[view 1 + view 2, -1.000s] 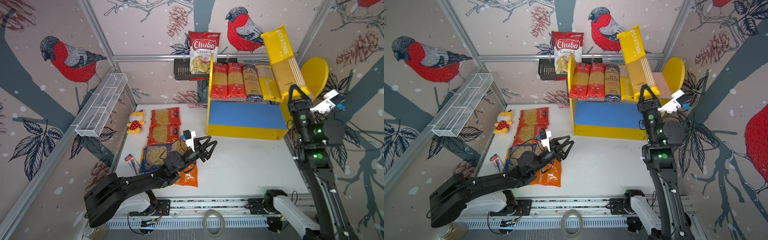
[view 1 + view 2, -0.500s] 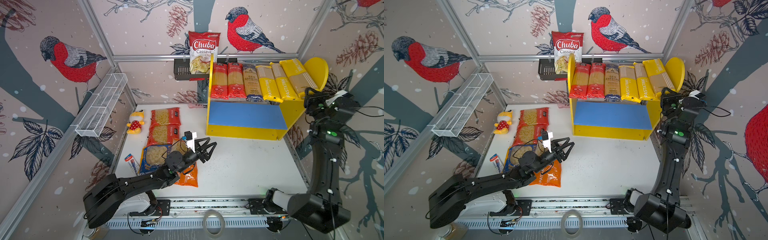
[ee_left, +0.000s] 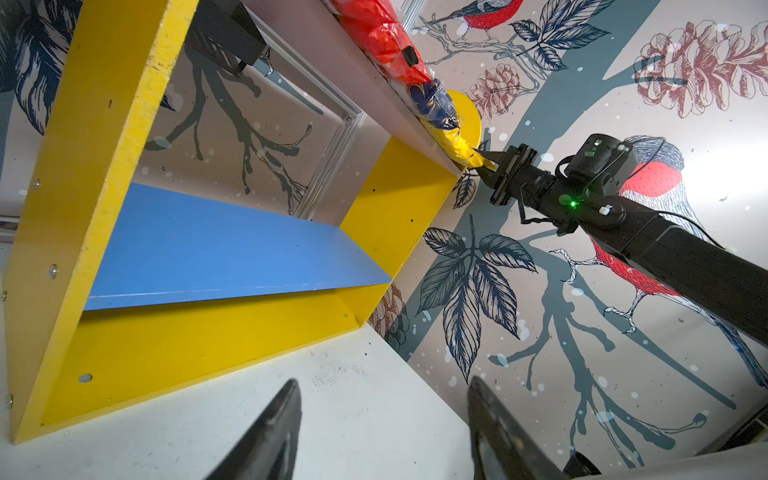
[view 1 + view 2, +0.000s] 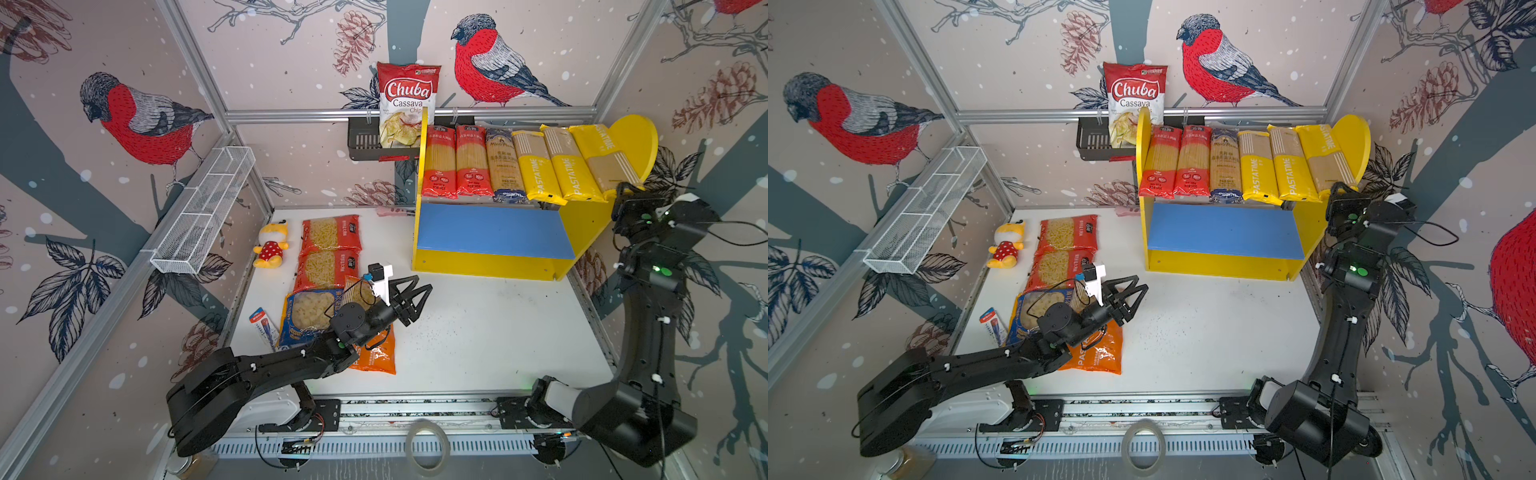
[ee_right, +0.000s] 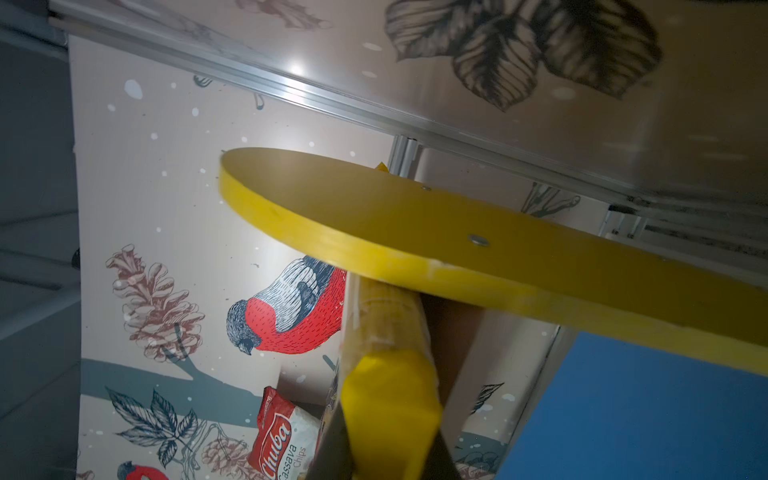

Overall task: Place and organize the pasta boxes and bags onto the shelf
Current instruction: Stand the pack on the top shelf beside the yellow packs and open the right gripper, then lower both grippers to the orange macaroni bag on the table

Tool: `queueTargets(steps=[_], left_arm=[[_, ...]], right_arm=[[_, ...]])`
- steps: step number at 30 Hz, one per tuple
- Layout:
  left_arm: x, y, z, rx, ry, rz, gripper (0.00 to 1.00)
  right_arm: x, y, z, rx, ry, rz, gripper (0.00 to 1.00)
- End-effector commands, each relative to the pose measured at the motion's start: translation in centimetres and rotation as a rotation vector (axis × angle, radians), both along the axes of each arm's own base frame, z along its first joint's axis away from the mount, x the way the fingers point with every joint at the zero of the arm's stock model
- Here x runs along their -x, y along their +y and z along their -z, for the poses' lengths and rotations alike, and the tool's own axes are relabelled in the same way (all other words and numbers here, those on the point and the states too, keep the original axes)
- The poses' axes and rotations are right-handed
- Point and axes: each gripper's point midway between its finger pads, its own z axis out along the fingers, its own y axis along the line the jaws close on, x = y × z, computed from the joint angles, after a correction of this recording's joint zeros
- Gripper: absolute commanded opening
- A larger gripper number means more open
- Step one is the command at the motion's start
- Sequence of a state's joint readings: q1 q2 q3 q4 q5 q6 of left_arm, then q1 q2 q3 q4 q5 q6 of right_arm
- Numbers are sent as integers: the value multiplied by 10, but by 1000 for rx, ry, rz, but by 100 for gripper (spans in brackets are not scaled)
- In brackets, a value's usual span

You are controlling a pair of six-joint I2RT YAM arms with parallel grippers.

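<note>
**Pasta shelving: six of ten packs placed**

Centre-left, on table [image 4: 478, 332]: four macaroni bags [image 4: 328, 266], unshelved. The left gripper [image 4: 417, 303] hovered above them, fingers spread, empty. Upper right: shelf [image 4: 490, 262], six spaghetti packs [image 4: 503, 166] along its top. The right gripper [image 4: 627, 193] was clenched on the end of the rightmost yellow pack [image 4: 602, 162].

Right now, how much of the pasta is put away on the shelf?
More than half. Five long packs lie on the upper board of the shelf. The right claw is shut on the end of a sixth, yellow pack beside them. Four macaroni bags wait on the table: two red, one blue-yellow, one orange. The left claw hovers open over them. The blue board is bare.
</note>
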State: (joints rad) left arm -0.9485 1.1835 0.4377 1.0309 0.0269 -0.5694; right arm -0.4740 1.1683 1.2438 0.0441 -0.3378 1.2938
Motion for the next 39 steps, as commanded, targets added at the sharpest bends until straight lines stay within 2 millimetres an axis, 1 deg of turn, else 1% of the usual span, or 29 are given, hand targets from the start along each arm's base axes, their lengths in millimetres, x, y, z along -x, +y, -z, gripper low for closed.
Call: queueTargets(steps=[1,3,7,10,13,17,25,29,31,34,37,39], left_arm=[[2,-3,-6,11,-18,12,62],[2,-3,-5,8,-15,13,63],[1,-3,-6,2,-17,7,63],[0,-4,-5,3,-14,7,63],[-1,-6,-5,7,-9,15,63],[-1,-10,-4,2,-3,23,63],[-8,-10,7,-71,6,-17,63],[-13,-10,14,-120,18,-45,63],[-18,-12,21,-172,40,-62,64],[-30,-11,37,-286,89,-119,64],[-43,4,55,-396,146,-224,65],[-52,17,68,-468,207,-283,65]], right_arm=[[5,-7,-18,14,-96,44,5],[2,-5,-13,3,-94,28,13],[6,-2,-16,-2,-107,17,42],[11,1,-18,-7,-111,15,58],[19,7,-15,-13,-109,8,67],[31,19,-4,-14,-98,-12,73],[67,59,28,29,-55,-66,75],[81,91,41,89,-29,-122,76],[83,111,54,107,-5,-180,75],[82,148,90,110,69,-297,74],[82,191,136,94,140,-398,72],[84,224,166,102,189,-471,72]])
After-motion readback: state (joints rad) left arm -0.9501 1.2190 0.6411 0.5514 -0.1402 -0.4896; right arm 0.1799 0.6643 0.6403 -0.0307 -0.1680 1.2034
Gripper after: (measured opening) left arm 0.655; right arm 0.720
